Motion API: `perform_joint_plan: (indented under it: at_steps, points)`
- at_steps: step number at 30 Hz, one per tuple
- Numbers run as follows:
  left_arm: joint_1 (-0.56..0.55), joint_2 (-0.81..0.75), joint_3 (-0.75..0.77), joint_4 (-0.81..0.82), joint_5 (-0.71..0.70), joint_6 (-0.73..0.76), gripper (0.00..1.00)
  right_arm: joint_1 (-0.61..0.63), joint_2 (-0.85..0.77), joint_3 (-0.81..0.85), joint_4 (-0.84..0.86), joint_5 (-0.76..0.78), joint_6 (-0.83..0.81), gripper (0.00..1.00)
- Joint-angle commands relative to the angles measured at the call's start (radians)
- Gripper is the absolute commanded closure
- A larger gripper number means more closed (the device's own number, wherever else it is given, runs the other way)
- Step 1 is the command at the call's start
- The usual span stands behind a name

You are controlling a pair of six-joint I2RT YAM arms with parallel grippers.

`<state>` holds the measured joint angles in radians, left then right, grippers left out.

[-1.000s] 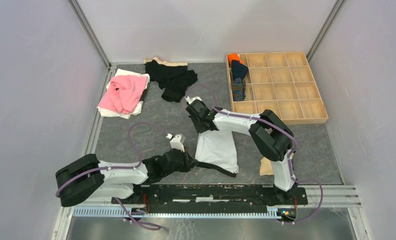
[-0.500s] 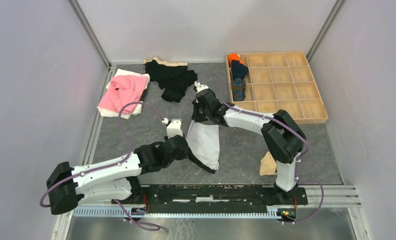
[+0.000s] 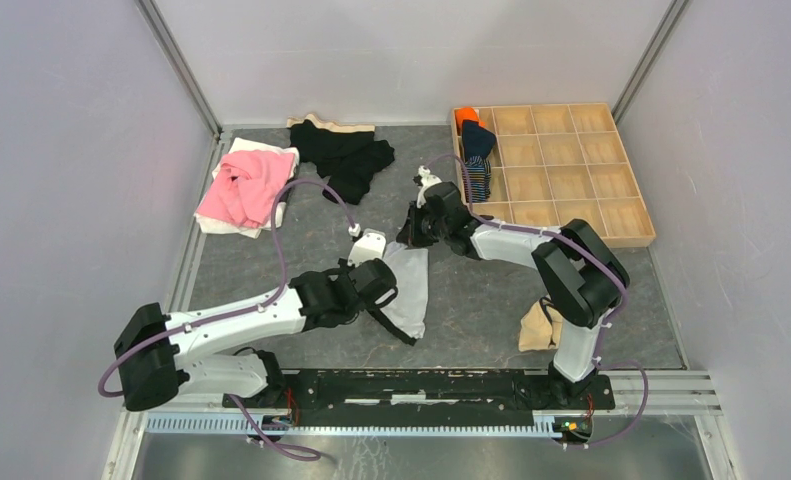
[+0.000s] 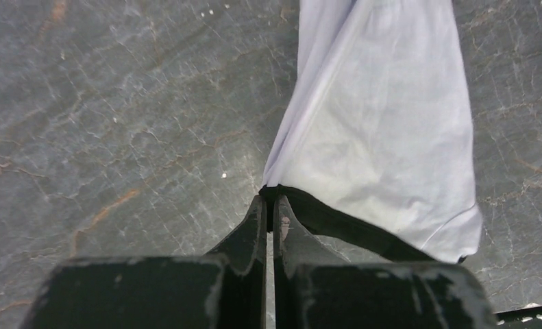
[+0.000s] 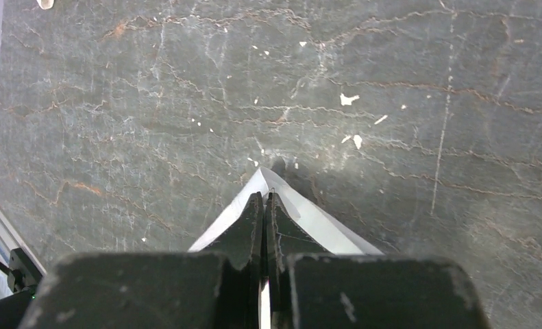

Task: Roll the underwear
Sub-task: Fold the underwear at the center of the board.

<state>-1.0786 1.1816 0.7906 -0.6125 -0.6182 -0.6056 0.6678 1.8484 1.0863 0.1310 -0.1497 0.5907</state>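
White underwear (image 3: pixel 409 285) with black trim hangs as a broad panel from the edge held between my two grippers, over the middle of the grey table. My left gripper (image 3: pixel 381 293) is shut on the black-trimmed near end (image 4: pixel 302 209); the white cloth (image 4: pixel 384 130) fans away from its tips (image 4: pixel 271 200). My right gripper (image 3: pixel 417 237) is shut on the far white corner (image 5: pixel 302 214), pinched at its tips (image 5: pixel 263 196). Navy striped underwear (image 3: pixel 477 172) sits rolled in the left column of the wooden tray (image 3: pixel 571 228).
An orange item (image 3: pixel 467 118) fills the tray's far left cell. A pink garment (image 3: pixel 243 186) on white cloth lies at the far left, black garments (image 3: pixel 349 156) beside it. A tan cloth (image 3: pixel 537 328) lies by the right arm's base.
The underwear went from lying spread flat to hanging from the edge held between the grippers. The right gripper moved away toward the tray; the left gripper swung forward and slightly left with the trimmed end.
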Motion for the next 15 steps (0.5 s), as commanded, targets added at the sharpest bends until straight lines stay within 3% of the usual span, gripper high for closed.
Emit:
perform_joint_plan:
  at_steps: [1,8,15]
  points:
    - [-0.004,0.015,0.081,-0.077,-0.094,0.092,0.98,-0.044,-0.036,-0.024,0.117,-0.045,0.012,1.00]
    - [-0.011,0.078,0.108,0.012,0.039,0.151,0.98,-0.061,-0.037,-0.050,0.144,-0.057,0.035,1.00]
    - [-0.110,0.141,0.111,0.081,0.073,0.148,0.98,-0.068,-0.031,-0.075,0.152,-0.058,0.037,1.00]
